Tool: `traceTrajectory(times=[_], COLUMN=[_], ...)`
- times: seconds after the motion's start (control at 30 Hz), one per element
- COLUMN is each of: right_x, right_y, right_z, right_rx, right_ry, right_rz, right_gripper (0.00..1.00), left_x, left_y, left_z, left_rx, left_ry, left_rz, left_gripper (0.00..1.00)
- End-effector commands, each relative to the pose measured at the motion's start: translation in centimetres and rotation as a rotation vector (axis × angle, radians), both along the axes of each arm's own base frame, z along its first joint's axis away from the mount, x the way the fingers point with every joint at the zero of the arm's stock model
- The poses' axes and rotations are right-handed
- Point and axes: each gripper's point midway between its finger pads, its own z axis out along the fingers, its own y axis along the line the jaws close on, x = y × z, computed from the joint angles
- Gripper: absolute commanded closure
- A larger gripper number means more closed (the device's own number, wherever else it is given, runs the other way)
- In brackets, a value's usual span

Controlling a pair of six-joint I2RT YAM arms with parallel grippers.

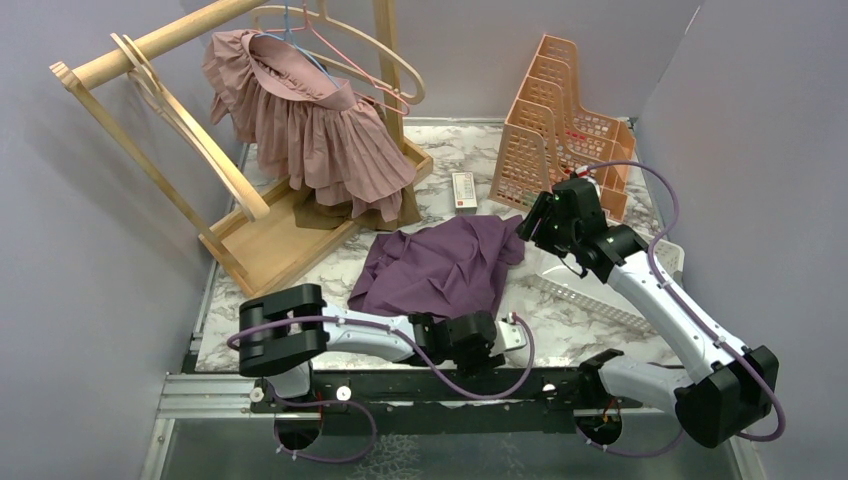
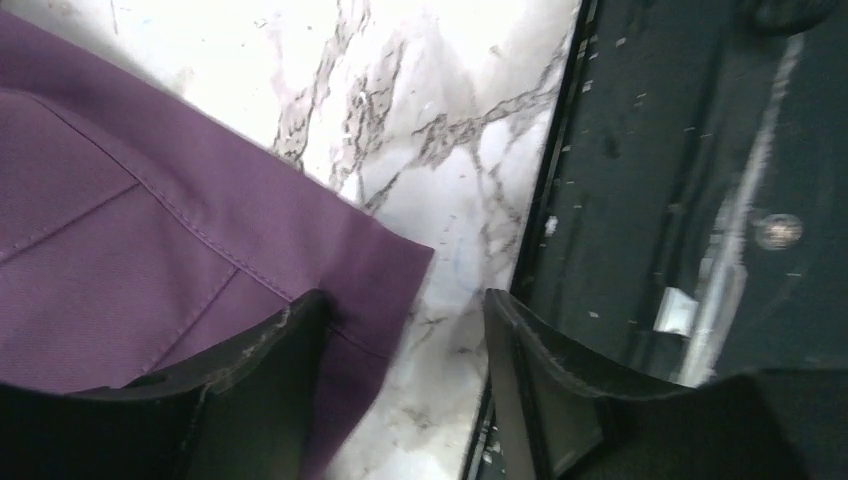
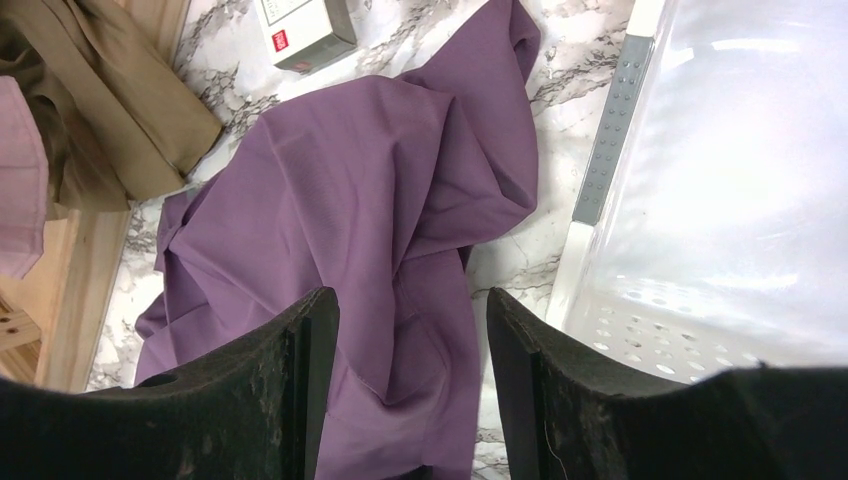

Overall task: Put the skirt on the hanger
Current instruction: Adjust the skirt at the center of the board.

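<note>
Table [image 1: 445, 150]: marble top; black frame along its near edge; walls on three sides.
Wooden rack [image 1: 150, 45]: far left; its base tray takes up that corner, and the rail slants overhead.
Purple skirt [image 1: 440, 265]: lies crumpled flat on the marble at mid-table, not on any hanger. Its far-left edge is near the rack base, and its right edge is just beside the white basket [image 3: 610, 140].
Pink skirt [image 1: 320, 130]: hangs from a blue hanger [image 1: 350, 50] on the rail, with its hem over the base tray.
Orange file holders [image 1: 545, 130]: far right, just beyond the purple skirt's far-right corner.
Wooden hangers [image 1: 190, 130]: bare, on the left part of the rail.
Right gripper [image 3: 410, 300]: jaws apart, holding nothing; above the skirt's right side, with the basket rim just to its right.
Left gripper [image 2: 400, 305]: jaws apart, at the skirt's near hem corner. One finger is over the fabric and the other is over the table edge; whether it touches the cloth cannot be told.
Small box [image 1: 464, 190]: just beyond the skirt's far edge.
Open room: a narrow bare strip between the near hem and the black frame, and bare marble beyond the box.
</note>
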Motion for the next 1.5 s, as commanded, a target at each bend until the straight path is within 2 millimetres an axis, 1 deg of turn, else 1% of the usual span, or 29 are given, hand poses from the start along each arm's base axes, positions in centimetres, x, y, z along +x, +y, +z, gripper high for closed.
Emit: traceTrajectory(times=[0.0,0.03,0.07,0.23,0.3,0.37,0.4,0.47,0.57,0.63,0.7,0.83,0.9,0.97,1.07,1.17,1.27,1.37,1.47], right_x=[0.2,0.3,0.3,0.2,0.1,0.0,-0.1,-0.3,-1.2,-2.0,-2.8,-4.1,-4.8,-5.1,-3.8,-1.9,-0.6,0.6,0.9], right_y=[-0.1,-0.1,-0.1,-0.3,-0.3,-0.2,0.0,0.5,1.9,3.1,4.0,5.8,7.0,7.8,7.8,7.6,8.7,9.4,10.2], right_z=[0.2,0.3,0.3,0.3,0.3,0.4,0.5,0.6,0.7,0.9,1.1,1.3,1.5,1.5,0.6,-0.3,-0.5,-1.3,-2.5], right_rx=[0.000,0.000,-0.002,-0.020,-0.022,-0.022,-0.021,-0.012,0.001,0.019,0.039,0.089,0.134,0.168,0.163,0.157,0.222,0.245,0.261], right_ry=[0.002,0.000,-0.002,-0.012,-0.017,-0.021,-0.024,-0.028,-0.046,-0.079,-0.121,-0.148,-0.148,-0.139,-0.118,-0.111,-0.123,-0.098,-0.040], right_rz=[-0.001,0.000,0.003,0.017,0.023,0.035,0.052,0.098,0.237,0.358,0.455,0.603,0.689,0.736,0.685,0.581,0.558,0.538,0.556], right_gripper=[0.40,0.40,0.40,0.40,0.40,0.40,0.40,0.40,0.42,0.46,0.50,0.52,0.52,0.50,0.47,0.47,0.51,0.52,0.52], left_x=[1.6,1.8,1.9,3.8,4.7,5.8,6.3,7.6,9.9,11.4,12.5,14.0,14.5,15.0,15.5,15.7,15.7,15.7,15.6], left_y=[1.2,1.4,1.7,3.2,3.8,4.3,4.5,5.2,6.8,8.4,9.8,11.5,11.9,12.2,12.5,13.0,13.3,13.8,14.2], left_z=[-2.3,-2.4,-2.5,-1.4,-0.5,1.1,2.3,4.8,9.4,12.5,15.5,21.5,24.0,26.3,28.8,30.6,32.2,33.9,35.5], left_rx=[0.074,0.078,0.080,0.041,0.014,-0.023,-0.048,-0.104,-0.215,-0.289,-0.358,-0.444,-0.462,-0.482,-0.501,-0.523,-0.553,-0.579,-0.607], left_ry=[-0.071,-0.075,-0.080,-0.088,-0.080,-0.072,-0.069,-0.062,-0.051,-0.065,-0.085,-0.133,-0.161,-0.194,-0.235,-0.262,-0.279,-0.303,-0.318], left_rz=[0.067,0.077,0.086,0.176,0.214,0.255,0.276,0.334,0.445,0.522,0.584,0.662,0.684,0.697,0.706,0.720,0.725,0.733,0.737], left_gripper=[0.44,0.55,0.64,1.00,1.00,1.00,1.00,1.00,1.00,1.00,1.00,1.00,1.00,1.00,1.00,1.00,1.00,1.00,1.00])
